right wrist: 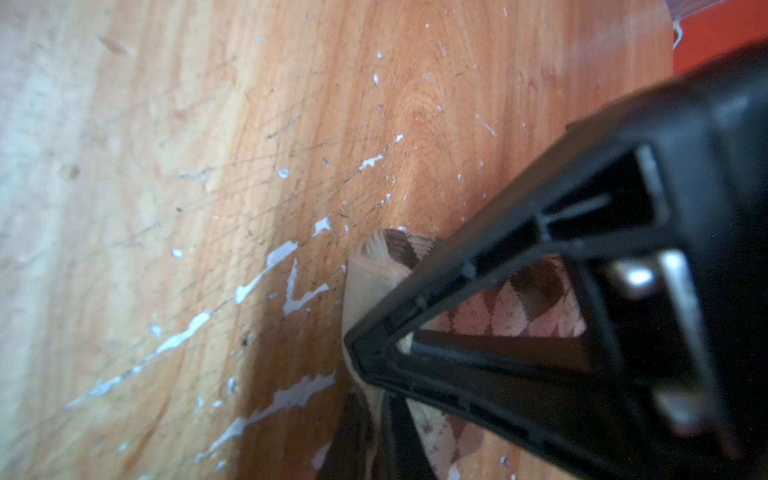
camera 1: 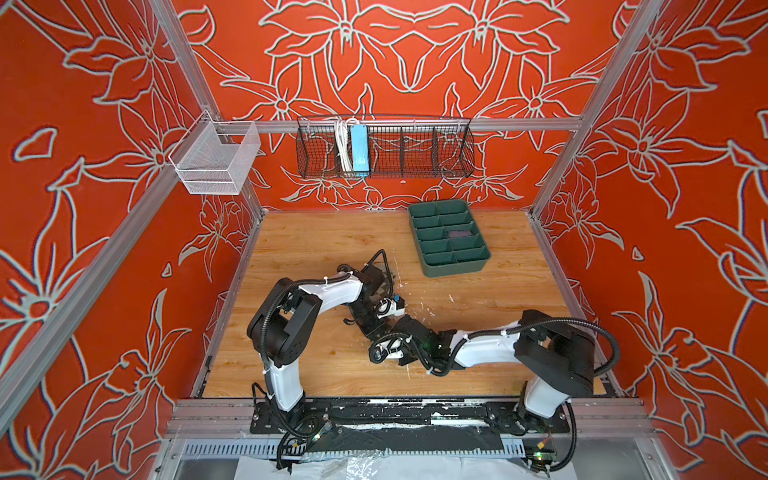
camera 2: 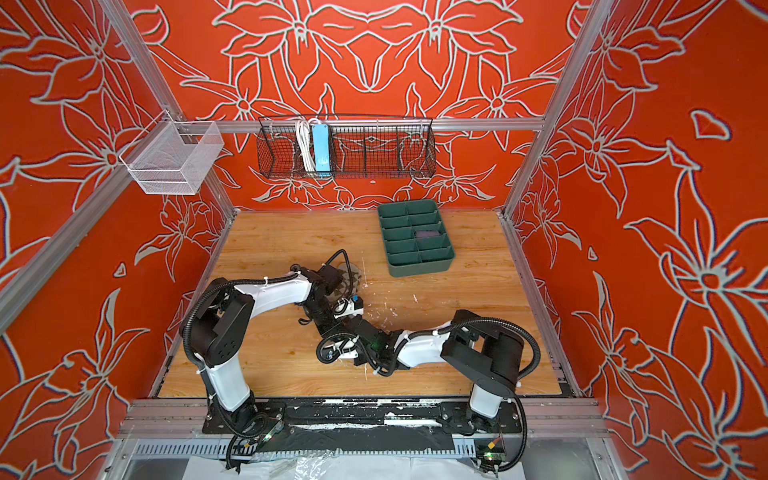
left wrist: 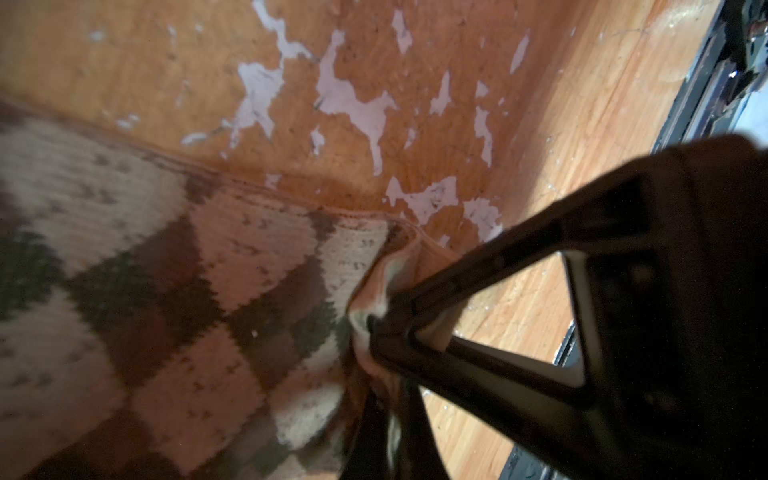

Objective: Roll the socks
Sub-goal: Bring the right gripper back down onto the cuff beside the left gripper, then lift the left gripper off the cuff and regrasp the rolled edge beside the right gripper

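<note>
Near the middle of the bench (camera 1: 311,241), both your claws are down on the beige argyle sock (left wrist: 166,291). Your left gripper (left wrist: 374,328) has its fingers together, clamped on a bunched fold at the sock's hem, and the rest of the sock lies flat on the wood beyond it. Your right gripper (right wrist: 353,345) is closed too, with a pale fold of the same sock pinched at its tips. More of the diamond pattern shows through its finger frame.

In both top views your two wrists crowd together and cover most of the sock. Only a patch shows on the far side of the left arm.

Toward the far right corner stands a green divided tray (camera 1: 453,266). A dark purple bundle (camera 1: 460,233) sits in its middle row, right-hand compartment. It is too small for you to tell more.
</note>
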`<action>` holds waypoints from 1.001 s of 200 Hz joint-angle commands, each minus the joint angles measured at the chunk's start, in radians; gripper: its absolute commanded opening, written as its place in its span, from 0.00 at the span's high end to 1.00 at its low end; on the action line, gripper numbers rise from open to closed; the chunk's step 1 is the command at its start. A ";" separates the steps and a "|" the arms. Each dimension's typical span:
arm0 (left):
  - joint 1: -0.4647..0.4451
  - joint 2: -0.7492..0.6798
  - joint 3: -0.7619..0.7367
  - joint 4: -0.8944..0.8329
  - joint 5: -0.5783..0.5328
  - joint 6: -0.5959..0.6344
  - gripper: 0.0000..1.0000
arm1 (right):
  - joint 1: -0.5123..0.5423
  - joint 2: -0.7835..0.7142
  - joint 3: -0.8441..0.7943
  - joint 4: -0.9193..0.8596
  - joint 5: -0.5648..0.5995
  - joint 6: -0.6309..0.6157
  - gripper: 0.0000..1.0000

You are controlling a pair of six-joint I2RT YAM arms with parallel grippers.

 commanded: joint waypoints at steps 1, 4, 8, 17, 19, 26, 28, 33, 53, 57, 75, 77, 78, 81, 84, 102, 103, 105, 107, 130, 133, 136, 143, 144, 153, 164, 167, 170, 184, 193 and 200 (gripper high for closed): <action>-0.006 -0.078 -0.015 0.011 0.021 -0.009 0.84 | -0.012 0.006 0.042 -0.196 -0.057 0.040 0.99; -0.005 -0.086 -0.018 0.016 0.021 -0.010 0.82 | -0.013 0.003 0.050 -0.216 -0.065 0.046 1.00; -0.005 -0.099 -0.023 0.022 0.017 -0.014 0.78 | -0.016 -0.001 0.060 -0.239 -0.078 0.056 1.00; -0.005 -0.131 -0.038 0.040 0.000 -0.022 0.72 | -0.024 -0.010 0.081 -0.300 -0.117 0.082 1.00; -0.005 -0.138 -0.041 0.044 -0.004 -0.023 0.71 | -0.027 -0.012 0.085 -0.313 -0.129 0.087 1.00; -0.005 -0.168 -0.054 0.059 -0.026 -0.030 0.69 | -0.034 -0.019 0.101 -0.356 -0.159 0.103 1.00; -0.005 -0.177 -0.058 0.064 -0.035 -0.032 0.68 | -0.036 -0.022 0.104 -0.365 -0.166 0.109 1.00; -0.005 -0.199 -0.068 0.077 -0.056 -0.040 0.67 | -0.040 -0.026 0.111 -0.391 -0.188 0.123 1.00; -0.005 -0.311 -0.105 0.143 -0.186 -0.074 0.64 | -0.059 -0.032 0.154 -0.501 -0.270 0.153 1.00; -0.005 -0.337 -0.115 0.161 -0.223 -0.080 0.64 | -0.063 -0.031 0.166 -0.526 -0.286 0.159 1.00; -0.005 -0.483 -0.176 0.267 -0.419 -0.118 0.62 | -0.084 -0.017 0.214 -0.622 -0.352 0.178 1.00; -0.005 -0.501 -0.186 0.277 -0.445 -0.119 0.62 | -0.086 -0.014 0.220 -0.633 -0.361 0.179 1.00; -0.005 -0.510 -0.191 0.284 -0.457 -0.120 0.62 | -0.088 -0.013 0.223 -0.639 -0.365 0.180 1.00; -0.005 -0.538 -0.204 0.305 -0.493 -0.120 0.62 | -0.091 -0.010 0.230 -0.652 -0.373 0.184 1.00; -0.005 -0.567 -0.219 0.326 -0.530 -0.123 0.62 | -0.094 -0.006 0.237 -0.662 -0.383 0.186 1.00; -0.005 -0.743 -0.303 0.430 -0.709 -0.110 0.60 | -0.123 0.017 0.276 -0.732 -0.453 0.195 1.00; -0.005 -0.753 -0.308 0.434 -0.718 -0.107 0.60 | -0.126 0.018 0.278 -0.735 -0.458 0.196 1.00; -0.005 -0.773 -0.317 0.443 -0.732 -0.101 0.59 | -0.130 0.021 0.283 -0.741 -0.465 0.197 1.00; -0.005 -0.792 -0.326 0.451 -0.744 -0.096 0.58 | -0.134 0.023 0.286 -0.746 -0.476 0.199 1.00; -0.006 -1.017 -0.416 0.475 -0.738 -0.045 0.36 | -0.176 0.062 0.339 -0.814 -0.579 0.202 1.00; -0.006 -1.038 -0.421 0.459 -0.710 -0.033 0.36 | -0.182 0.067 0.349 -0.825 -0.588 0.201 1.00; -0.005 -1.062 -0.425 0.447 -0.681 -0.014 0.35 | -0.187 0.075 0.358 -0.836 -0.599 0.201 1.00; -0.005 -1.109 -0.430 0.398 -0.613 0.014 0.35 | -0.197 0.090 0.378 -0.854 -0.614 0.201 1.00; -0.006 -1.116 -0.431 0.392 -0.604 0.018 0.35 | -0.198 0.092 0.380 -0.856 -0.616 0.202 1.00; -0.005 -1.172 -0.440 0.342 -0.537 0.047 0.35 | -0.210 0.114 0.406 -0.879 -0.631 0.201 1.00; -0.005 -1.235 -0.454 0.288 -0.446 0.093 0.35 | -0.225 0.144 0.436 -0.907 -0.649 0.200 1.00; -0.005 -1.252 -0.458 0.280 -0.422 0.104 0.35 | -0.227 0.153 0.445 -0.915 -0.653 0.200 1.00; -0.006 -1.268 -0.463 0.270 -0.405 0.113 0.35 | -0.231 0.163 0.454 -0.923 -0.655 0.198 1.00; -0.011 -1.327 -0.478 0.244 -0.311 0.134 0.35 | -0.245 0.210 0.496 -0.948 -0.646 0.202 1.00; -0.024 -1.345 -0.488 0.236 -0.272 0.140 0.36 | -0.252 0.241 0.523 -0.966 -0.641 0.200 1.00; -0.043 -1.346 -0.491 0.231 -0.257 0.147 0.36 | -0.259 0.267 0.546 -0.981 -0.635 0.200 1.00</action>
